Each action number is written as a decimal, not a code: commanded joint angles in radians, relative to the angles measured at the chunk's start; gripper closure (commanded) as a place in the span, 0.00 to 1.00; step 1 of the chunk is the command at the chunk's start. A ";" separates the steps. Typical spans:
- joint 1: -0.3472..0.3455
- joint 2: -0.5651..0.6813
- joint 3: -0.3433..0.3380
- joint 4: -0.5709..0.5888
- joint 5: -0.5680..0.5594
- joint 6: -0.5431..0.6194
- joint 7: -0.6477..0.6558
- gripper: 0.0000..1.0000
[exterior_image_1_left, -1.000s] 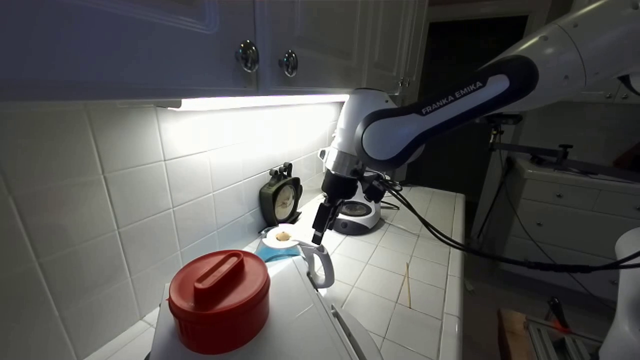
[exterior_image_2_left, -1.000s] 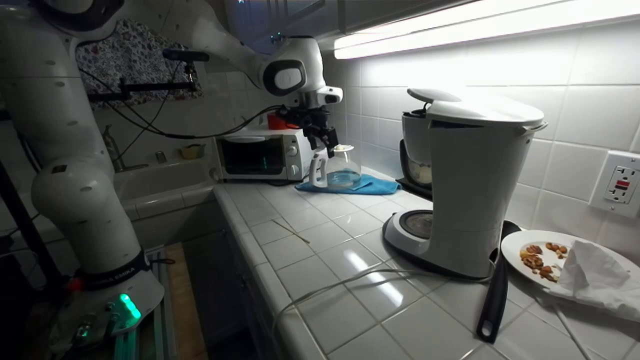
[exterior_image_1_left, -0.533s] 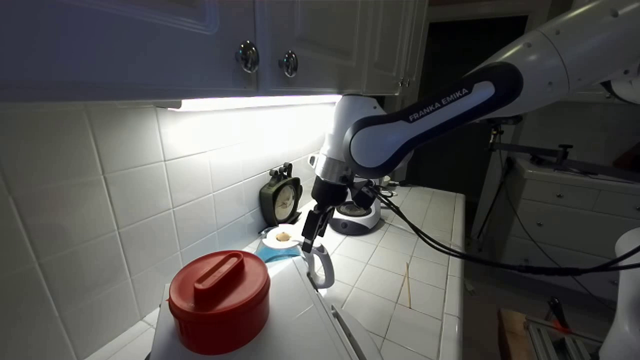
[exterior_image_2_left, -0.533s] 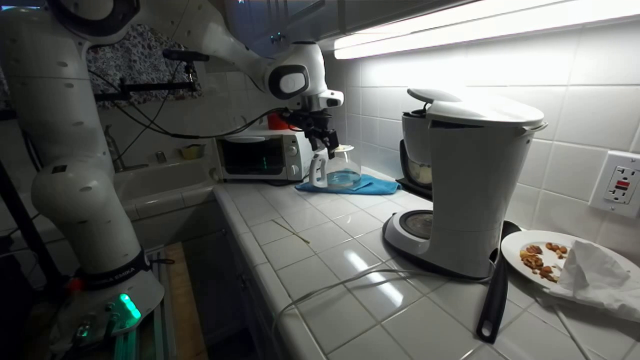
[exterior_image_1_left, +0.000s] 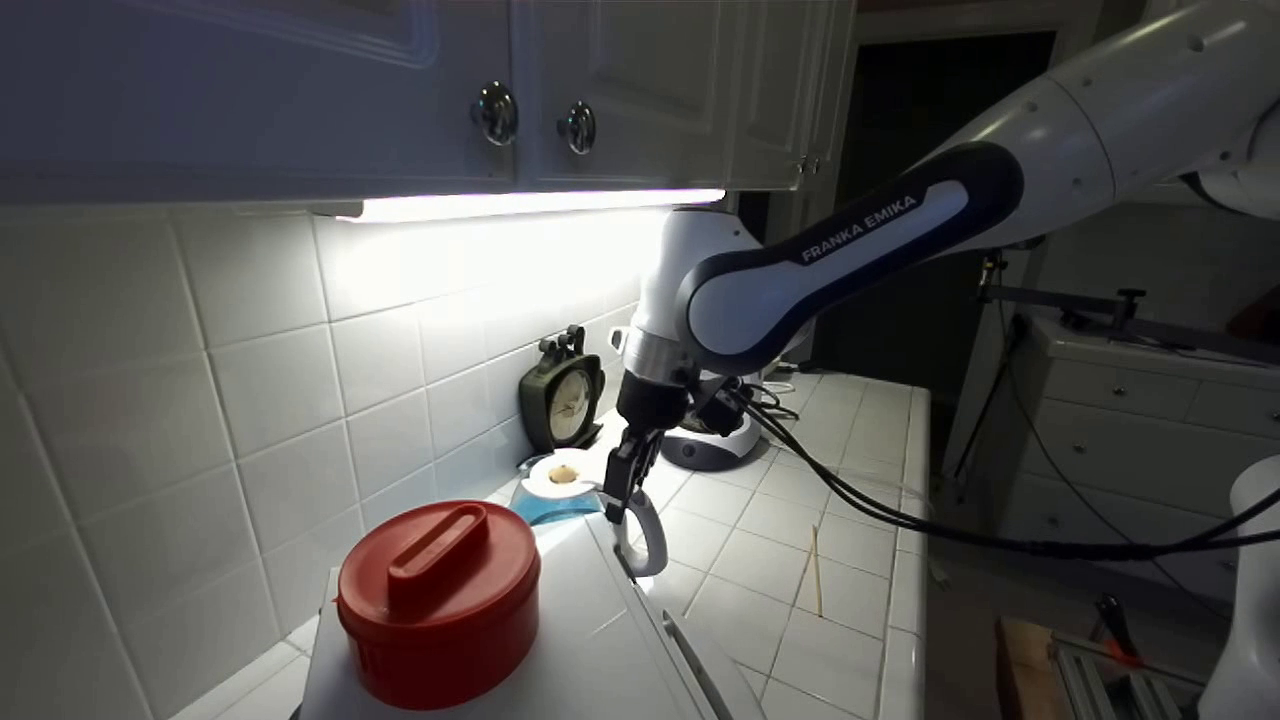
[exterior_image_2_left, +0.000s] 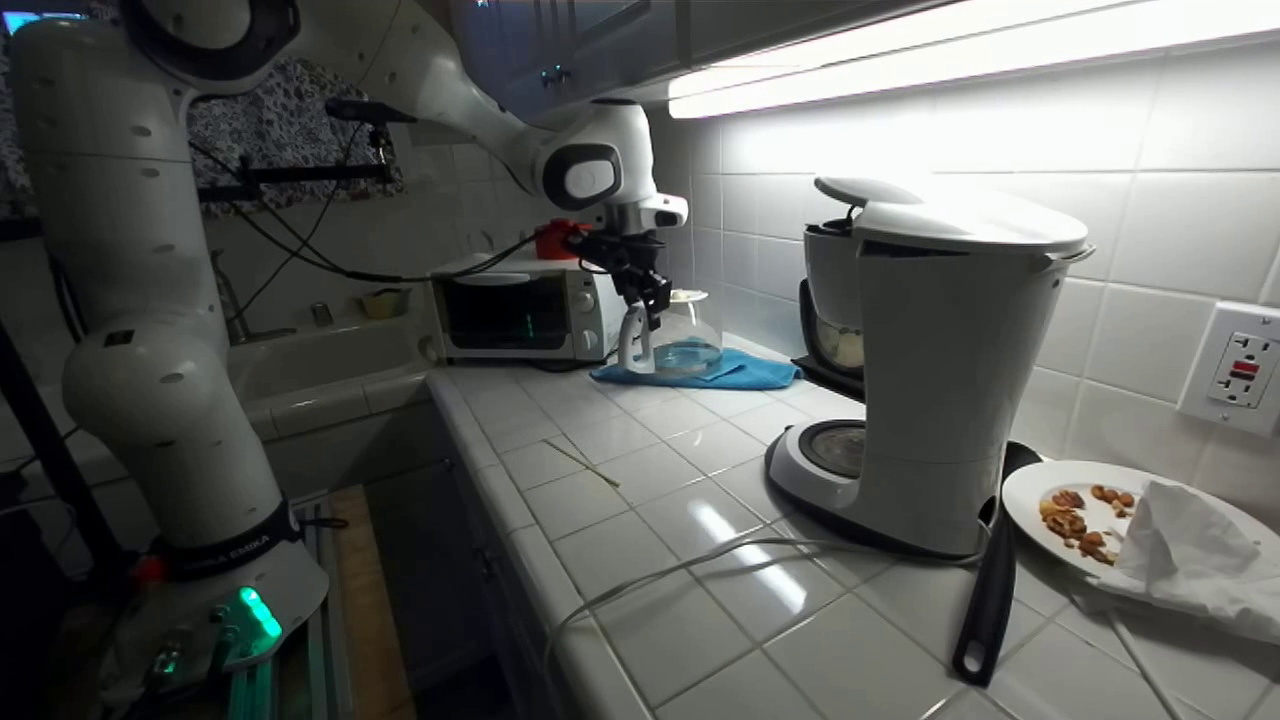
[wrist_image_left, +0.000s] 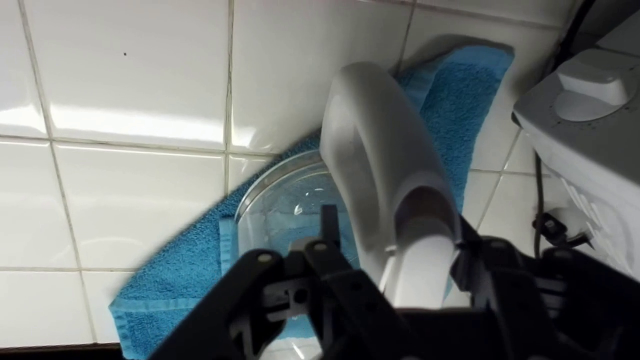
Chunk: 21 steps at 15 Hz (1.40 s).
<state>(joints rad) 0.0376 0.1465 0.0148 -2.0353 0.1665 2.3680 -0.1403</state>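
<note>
A glass carafe (exterior_image_2_left: 690, 340) with a white lid (exterior_image_1_left: 562, 474) and a white handle (wrist_image_left: 375, 120) stands upright on a folded blue towel (exterior_image_2_left: 765, 372). The handle also shows in both exterior views (exterior_image_1_left: 650, 540) (exterior_image_2_left: 632, 345). My gripper (wrist_image_left: 396, 231) is open, with one finger on each side of the handle's top. A gap shows between the left finger and the handle in the wrist view; the right finger is very close to it, and I cannot tell if it touches. The gripper also shows at the handle in both exterior views (exterior_image_1_left: 617, 508) (exterior_image_2_left: 650, 312).
A white toaster oven (exterior_image_2_left: 515, 315) with a red lidded container (exterior_image_1_left: 440, 600) on top stands close beside the carafe. A white coffee maker (exterior_image_2_left: 930, 400), its cord (exterior_image_2_left: 690, 570), a plate (exterior_image_2_left: 1020, 500) with nuts, a thin stick (exterior_image_2_left: 582, 463) and a green-framed dial (exterior_image_1_left: 562, 395) are on the counter.
My gripper has moved down and toward the toaster oven, so its fingers are now lower at the handle's top. The carafe and the other things have not visibly moved.
</note>
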 joint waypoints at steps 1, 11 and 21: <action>-0.012 0.011 0.010 0.022 0.006 -0.007 0.025 0.78; -0.018 -0.058 0.000 -0.030 -0.013 -0.045 0.084 0.90; -0.034 -0.214 -0.022 -0.142 -0.042 -0.164 0.208 0.91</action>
<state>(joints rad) 0.0117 0.0050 -0.0043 -2.1145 0.1537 2.2038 0.0091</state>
